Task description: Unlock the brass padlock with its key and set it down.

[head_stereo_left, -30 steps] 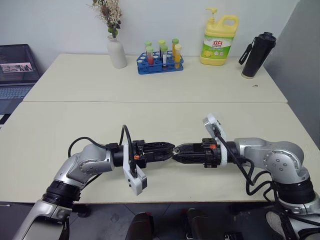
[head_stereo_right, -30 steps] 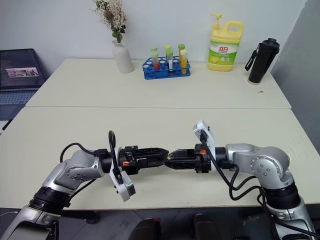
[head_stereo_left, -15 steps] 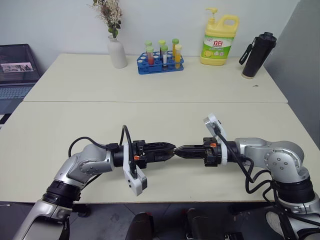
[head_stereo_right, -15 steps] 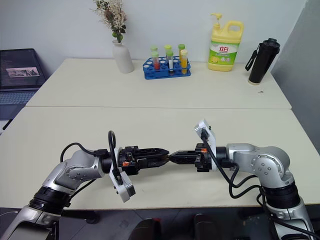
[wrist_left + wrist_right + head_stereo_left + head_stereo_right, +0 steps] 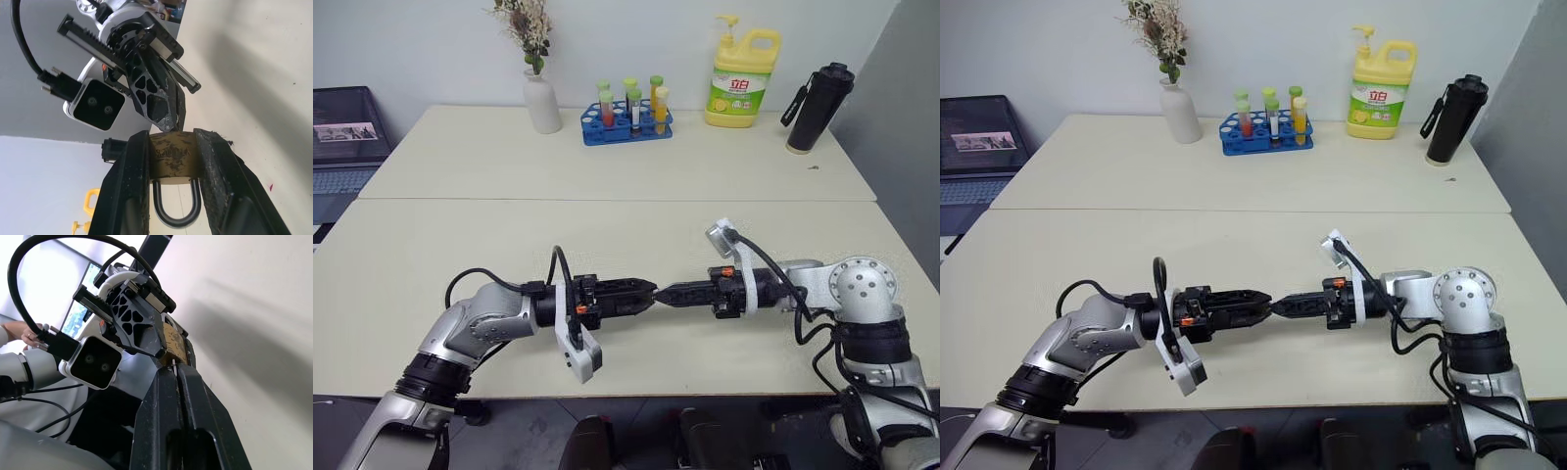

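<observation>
Changed since a second ago: right gripper [image 5: 664, 293] has snapped its fingers together and rolled its wrist, so the arm's elbow now sits higher; left arm hasn't budged.
Left gripper [image 5: 171, 152]: narrow, clamped on the brass padlock [image 5: 170, 159], one finger on each side of the body.
Padlock: up in the air over the near edge of the table [image 5: 607, 176], about the middle, silver shackle pointing back into the gripper.
Right gripper: pinched fully together, tips right at the end of the lock body, nose to nose with the left one.
Key: can't make it out, honestly.
Far edge of the table: white vase [image 5: 542, 101], blue tube rack [image 5: 627, 124], yellow soap bottle [image 5: 741, 78], black flask [image 5: 818, 108] at the far right corner.
</observation>
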Controlling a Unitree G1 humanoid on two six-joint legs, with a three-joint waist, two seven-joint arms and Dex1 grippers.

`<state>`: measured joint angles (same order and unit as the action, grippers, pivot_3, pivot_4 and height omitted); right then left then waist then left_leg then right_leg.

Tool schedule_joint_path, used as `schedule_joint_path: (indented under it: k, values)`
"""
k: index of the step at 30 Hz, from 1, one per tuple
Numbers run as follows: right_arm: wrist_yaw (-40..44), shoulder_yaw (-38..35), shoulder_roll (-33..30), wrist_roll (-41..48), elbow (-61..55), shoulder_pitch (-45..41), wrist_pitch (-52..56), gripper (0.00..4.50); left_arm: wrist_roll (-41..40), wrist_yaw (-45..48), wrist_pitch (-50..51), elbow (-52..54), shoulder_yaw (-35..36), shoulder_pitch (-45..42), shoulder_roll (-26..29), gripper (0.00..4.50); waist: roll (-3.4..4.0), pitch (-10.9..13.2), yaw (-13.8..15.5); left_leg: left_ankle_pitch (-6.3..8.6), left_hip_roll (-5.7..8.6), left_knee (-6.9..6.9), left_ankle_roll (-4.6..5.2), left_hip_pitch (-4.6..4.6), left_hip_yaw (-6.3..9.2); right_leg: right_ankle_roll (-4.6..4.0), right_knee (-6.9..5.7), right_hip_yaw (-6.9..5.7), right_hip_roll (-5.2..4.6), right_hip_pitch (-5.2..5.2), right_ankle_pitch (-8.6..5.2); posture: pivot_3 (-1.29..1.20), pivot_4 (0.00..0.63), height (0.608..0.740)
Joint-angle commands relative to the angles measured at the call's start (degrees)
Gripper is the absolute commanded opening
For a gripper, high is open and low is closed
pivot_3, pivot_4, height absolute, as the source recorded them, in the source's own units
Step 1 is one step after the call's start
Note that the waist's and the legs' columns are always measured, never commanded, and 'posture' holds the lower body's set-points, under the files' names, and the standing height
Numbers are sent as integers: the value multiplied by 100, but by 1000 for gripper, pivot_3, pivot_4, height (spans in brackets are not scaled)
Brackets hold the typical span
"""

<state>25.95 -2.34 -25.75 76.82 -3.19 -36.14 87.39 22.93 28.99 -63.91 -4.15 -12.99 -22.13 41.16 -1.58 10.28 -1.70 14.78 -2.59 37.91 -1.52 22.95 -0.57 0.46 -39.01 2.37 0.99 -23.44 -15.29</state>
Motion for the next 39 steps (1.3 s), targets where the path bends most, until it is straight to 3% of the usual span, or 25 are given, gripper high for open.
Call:
schedule_joint_path:
  k: [1,6,11,15,19,23,24,27,32,39]
  values:
    - [-274,-269,142,429,208,-260,211,0,100,-159,-206,120,48,-67,0,982,0,0,-1,0,0,0,0,0,0,1,0,0,0,0,0,0,150,740]
    - [-543,-359,241,583,528,-425,390,0,158,-249,-213,124,41,-55,18,982,0,0,-4,0,0,-1,0,1,0,2,1,0,0,0,-1,0,150,740]
    - [-107,-34,-1,-135,-495,-225,-252,0,98,-275,-83,169,34,-10,18,982,1,0,-4,0,0,-1,0,3,0,4,1,0,0,-3,-2,0,150,740]
    - [612,380,-376,-890,-1134,-1,-972,1262,56,-267,-29,174,26,-12,8,982,1,0,-4,0,0,-3,0,5,4,8,4,-3,-1,-4,-5,0,150,740]
    - [1848,1178,-1266,-2460,-1911,410,-2681,2766,-30,-241,57,156,-12,-61,17,982,1,0,12,0,2,-2,0,5,5,9,4,-6,-2,-5,-5,0,150,740]
    - [2164,1015,-1280,-2530,-1900,604,-2994,4298,-105,-218,154,216,-53,-135,-17,982,0,0,-8,0,0,-1,0,1,2,9,3,-4,-1,-4,-5,0,150,740]
    - [2142,946,-1242,-2478,-1929,682,-2979,4500,-114,-216,138,184,-59,-150,-3,982,0,0,-11,0,-2,-1,0,0,2,9,1,-3,1,-4,-5,0,150,740]
    - [2099,826,-1173,-2393,-1982,801,-2931,4500,-136,-209,113,135,-73,-174,21,982,0,0,-4,0,-3,-2,0,-1,2,8,0,-4,2,-4,-5,0,150,740]
    - [1523,707,-409,-2117,-1942,844,-2786,4500,-204,-187,147,136,-156,-253,-29,982,0,0,-6,0,-2,-1,0,-1,0,8,-1,-1,1,-4,-4,0,150,740]
    - [1413,744,-123,-2119,-1916,811,-2722,4500,-237,-180,159,123,-167,-256,-20,982,0,0,2,0,3,0,0,0,0,7,1,-1,-2,-3,-4,0,150,740]
